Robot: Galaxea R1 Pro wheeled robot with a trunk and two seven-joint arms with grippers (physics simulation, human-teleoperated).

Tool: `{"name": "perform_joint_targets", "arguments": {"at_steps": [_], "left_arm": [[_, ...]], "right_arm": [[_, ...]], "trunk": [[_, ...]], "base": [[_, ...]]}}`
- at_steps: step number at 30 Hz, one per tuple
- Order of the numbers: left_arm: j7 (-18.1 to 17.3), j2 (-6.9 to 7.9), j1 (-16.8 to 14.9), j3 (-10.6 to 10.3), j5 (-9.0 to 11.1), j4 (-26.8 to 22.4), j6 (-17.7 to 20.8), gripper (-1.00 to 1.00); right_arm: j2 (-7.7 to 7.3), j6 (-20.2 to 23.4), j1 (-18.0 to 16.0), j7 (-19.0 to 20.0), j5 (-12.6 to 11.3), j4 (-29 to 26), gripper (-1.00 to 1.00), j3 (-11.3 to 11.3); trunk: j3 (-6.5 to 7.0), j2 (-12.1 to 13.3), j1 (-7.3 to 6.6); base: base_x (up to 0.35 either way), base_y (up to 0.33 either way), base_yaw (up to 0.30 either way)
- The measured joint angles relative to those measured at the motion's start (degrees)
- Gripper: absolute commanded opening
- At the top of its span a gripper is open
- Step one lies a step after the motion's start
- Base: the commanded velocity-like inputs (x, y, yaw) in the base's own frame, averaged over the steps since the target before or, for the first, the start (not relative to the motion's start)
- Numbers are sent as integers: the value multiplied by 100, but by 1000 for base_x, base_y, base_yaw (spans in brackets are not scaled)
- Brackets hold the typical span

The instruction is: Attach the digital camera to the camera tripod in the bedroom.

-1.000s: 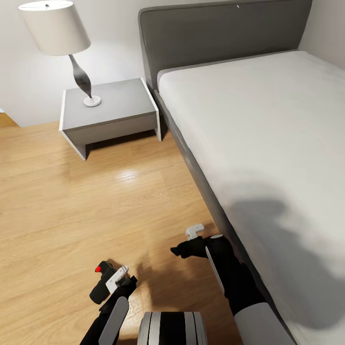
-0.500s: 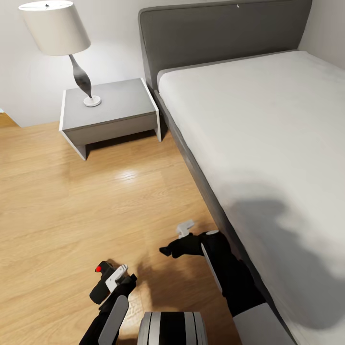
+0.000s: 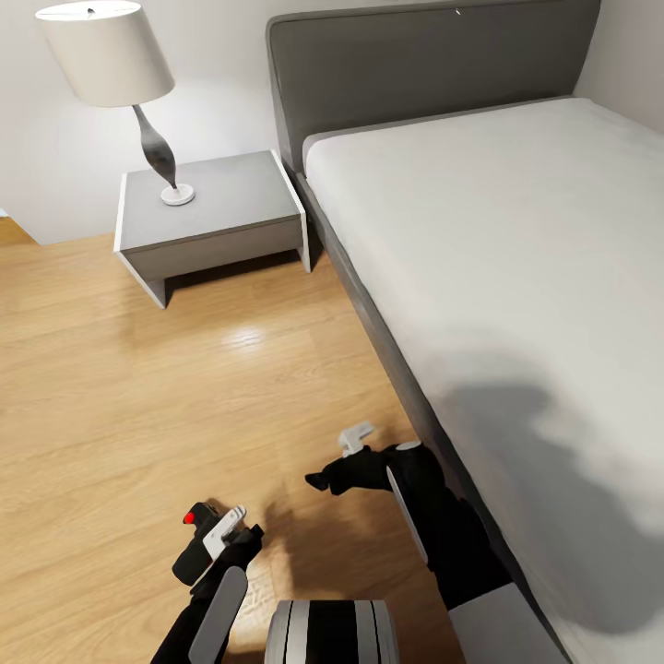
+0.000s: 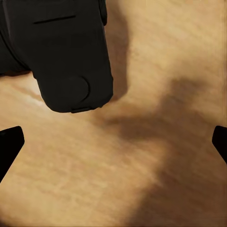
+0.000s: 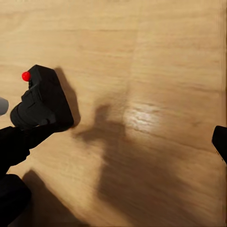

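The digital camera [image 3: 192, 551], a small black box with a red spot on its top corner, lies on the light wood floor at the lower left of the head view. My left gripper [image 3: 221, 539] hovers right beside it, open. In the left wrist view the camera [image 4: 61, 52] sits ahead of the wide-apart fingertips [image 4: 9, 144], outside the gap of the gripper [image 4: 113, 142]. My right gripper [image 3: 337, 457] hangs open above the floor, between the camera and the bed. Its wrist view looks down on the camera [image 5: 42, 97]. The camera tripod is out of view.
The grey upholstered bed [image 3: 516, 277] runs along the right, its dark side rail [image 3: 369, 304] close to my right arm. A grey and white nightstand [image 3: 212, 210] with a table lamp [image 3: 111, 60] stands against the far wall. Wood floor [image 3: 184, 387] stretches between.
My right gripper has shifted left, away from the bed and toward the camera, then nearly stopped. The left gripper and the camera have stayed put.
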Motion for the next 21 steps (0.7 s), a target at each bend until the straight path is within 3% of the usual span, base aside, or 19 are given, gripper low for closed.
{"name": "perform_joint_targets", "arguments": {"at_steps": [21], "left_arm": [[0, -2, 0, -16, -2, -22, 4, 100]], "right_arm": [[0, -94, 1, -332, -41, -25, 100, 20]], "trunk": [[0, 0, 0]], "base": [[0, 0, 0]]}}
